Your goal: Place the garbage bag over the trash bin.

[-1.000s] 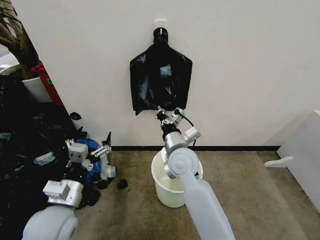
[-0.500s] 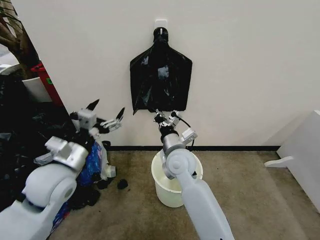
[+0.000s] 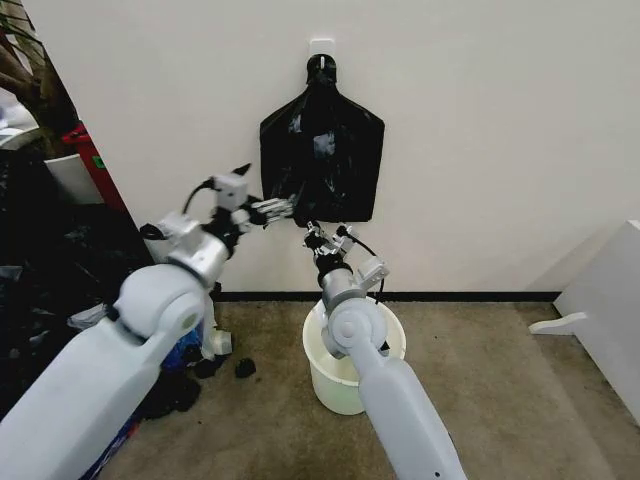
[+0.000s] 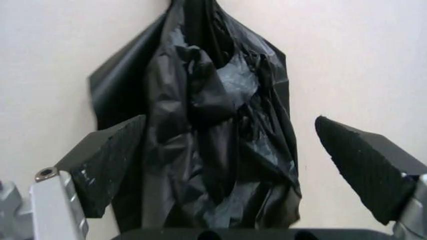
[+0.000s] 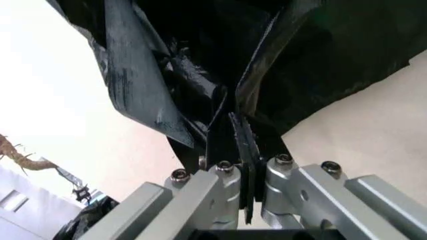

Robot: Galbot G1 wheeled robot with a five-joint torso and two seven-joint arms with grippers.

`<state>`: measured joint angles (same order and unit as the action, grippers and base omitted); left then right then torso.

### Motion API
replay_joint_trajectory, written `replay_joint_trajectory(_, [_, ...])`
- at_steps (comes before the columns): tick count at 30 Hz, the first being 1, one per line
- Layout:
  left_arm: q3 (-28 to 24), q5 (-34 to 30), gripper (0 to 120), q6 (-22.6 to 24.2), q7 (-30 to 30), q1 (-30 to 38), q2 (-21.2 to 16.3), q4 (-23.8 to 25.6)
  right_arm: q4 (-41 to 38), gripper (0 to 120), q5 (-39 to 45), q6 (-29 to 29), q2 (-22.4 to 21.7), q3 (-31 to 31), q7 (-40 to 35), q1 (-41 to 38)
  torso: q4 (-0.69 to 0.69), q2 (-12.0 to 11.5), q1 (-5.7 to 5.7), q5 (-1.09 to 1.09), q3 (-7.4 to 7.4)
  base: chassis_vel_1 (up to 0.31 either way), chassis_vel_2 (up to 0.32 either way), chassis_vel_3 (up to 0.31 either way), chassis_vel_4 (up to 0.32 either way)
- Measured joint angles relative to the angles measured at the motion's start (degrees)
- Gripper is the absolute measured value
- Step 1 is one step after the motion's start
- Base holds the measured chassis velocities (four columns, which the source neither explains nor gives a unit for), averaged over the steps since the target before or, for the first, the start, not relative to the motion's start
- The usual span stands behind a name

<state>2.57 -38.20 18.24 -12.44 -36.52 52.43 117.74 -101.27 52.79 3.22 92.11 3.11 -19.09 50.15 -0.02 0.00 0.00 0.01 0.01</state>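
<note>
The right gripper's (image 5: 240,165) fingers are pressed flat together on a fold of plastic at the lower edge of the garbage bag (image 3: 322,160), which hangs flat against the wall (image 3: 500,130) from a small white hook (image 3: 321,45) near its top. The left gripper (image 3: 266,209) has its dark fingertips (image 4: 110,162) spread wide, the bag's lower half framed in the gap between them but not touched. That is the change: a second ago this arm hung low beside the heap of dark and blue bags (image 3: 60,300) at the left wall edge, half a second ago it was lifting, and now it reaches up to the bag's lower left corner, while the right arm has barely moved. I take this to mean the robot is bringing a second grip to the hem, to spread the mouth once the bag comes off the hook. The trash bin (image 3: 340,385) stands on the floor (image 3: 480,400) close under the bag and just off the baseboard, partly hidden by the right arm. Room is tight to the left, where the heap crowds the floor edge; to the right the floor lies open as far as a white panel (image 3: 605,300) at the far right edge.
</note>
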Motion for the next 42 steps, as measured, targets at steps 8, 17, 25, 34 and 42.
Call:
replay_joint_trajectory(8, [-6.25,-3.50,100,6.19,-6.73,7.74,2.22,-2.34,-0.01,0,-0.14,0.00,0.02,0.00,0.20,0.55,0.01,0.00,0.00,0.00,-0.01,0.000,0.000,0.000,0.000])
replay_joint_trajectory(17, [-9.69,-9.78,100,9.28,-9.10,11.09,4.21,-4.21,-0.06,0,-0.23,-0.03,0.03,-0.59,0.65,1.13,0.02,0.00,0.00,-0.01,-0.01,0.000,0.000,0.000,0.000])
replay_joint_trajectory(25, [-10.15,-9.73,100,9.11,-8.79,12.53,5.82,-7.86,-0.40,0,-0.09,-0.17,0.03,-0.74,0.95,1.21,0.02,0.00,0.00,-0.01,-0.01,0.000,0.000,0.000,0.000])
replay_joint_trajectory(34, [-8.30,-7.81,100,8.29,-8.36,12.33,5.07,-9.10,0.01,0,-0.06,-0.24,0.03,-0.54,1.25,1.40,0.03,0.01,0.00,-0.01,-0.01,0.000,0.000,0.000,0.000])
replay_joint_trajectory(42, [-8.36,-2.58,100,7.48,-8.45,14.63,6.35,-12.51,0.08,0,-0.07,-0.22,0.03,-0.42,1.47,1.81,0.02,0.01,0.00,-0.01,-0.01,0.000,0.000,0.000,0.000])
